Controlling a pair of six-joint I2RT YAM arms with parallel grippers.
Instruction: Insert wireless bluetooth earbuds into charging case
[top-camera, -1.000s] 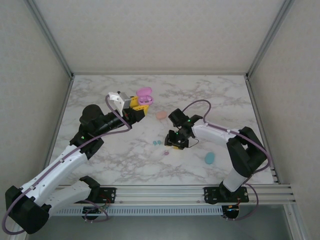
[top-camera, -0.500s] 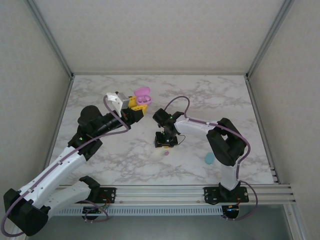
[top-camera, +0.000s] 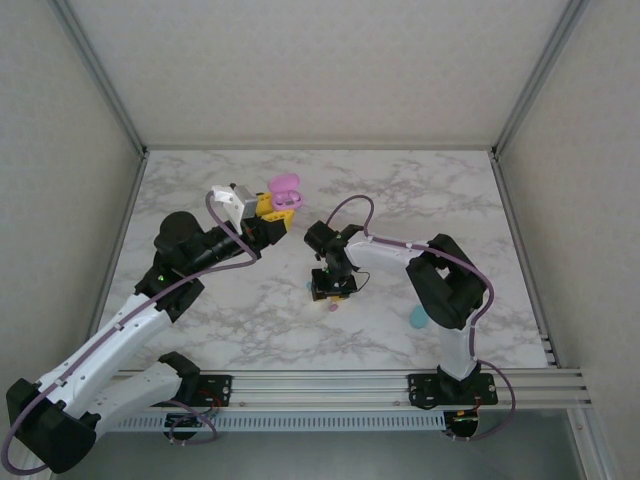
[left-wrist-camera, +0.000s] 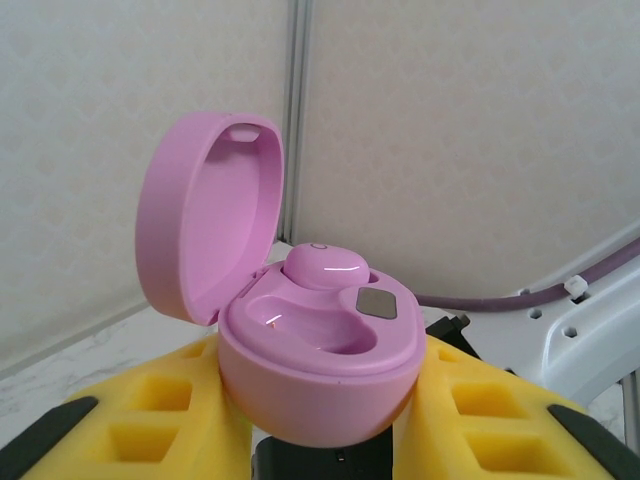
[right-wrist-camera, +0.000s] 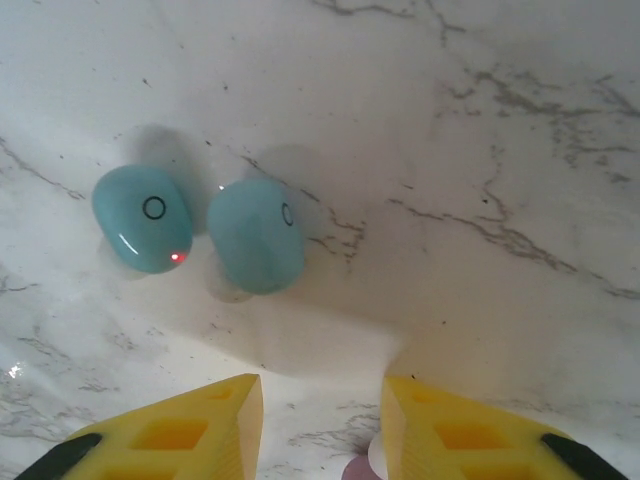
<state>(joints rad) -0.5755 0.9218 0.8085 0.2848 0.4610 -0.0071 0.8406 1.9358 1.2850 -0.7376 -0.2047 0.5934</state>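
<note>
Worry: my right gripper (right-wrist-camera: 320, 390), jaws apart, could flick the teal bean-shaped plastic earbuds (right-wrist-camera: 255, 235) away closing; left gripper (top-camera: 280, 208) clamps the open pink oval case (left-wrist-camera: 320, 350).

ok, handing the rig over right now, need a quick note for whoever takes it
Left gripper: shut on the open pink case, held up. One pink earbud is seated, the second slot is empty.
Right gripper: open, low over the table near two teal earbuds.
A small pink piece lies beside it, likely the second earbud. The teal case is on the table.
Left: seat it, then the teal pair.
</note>
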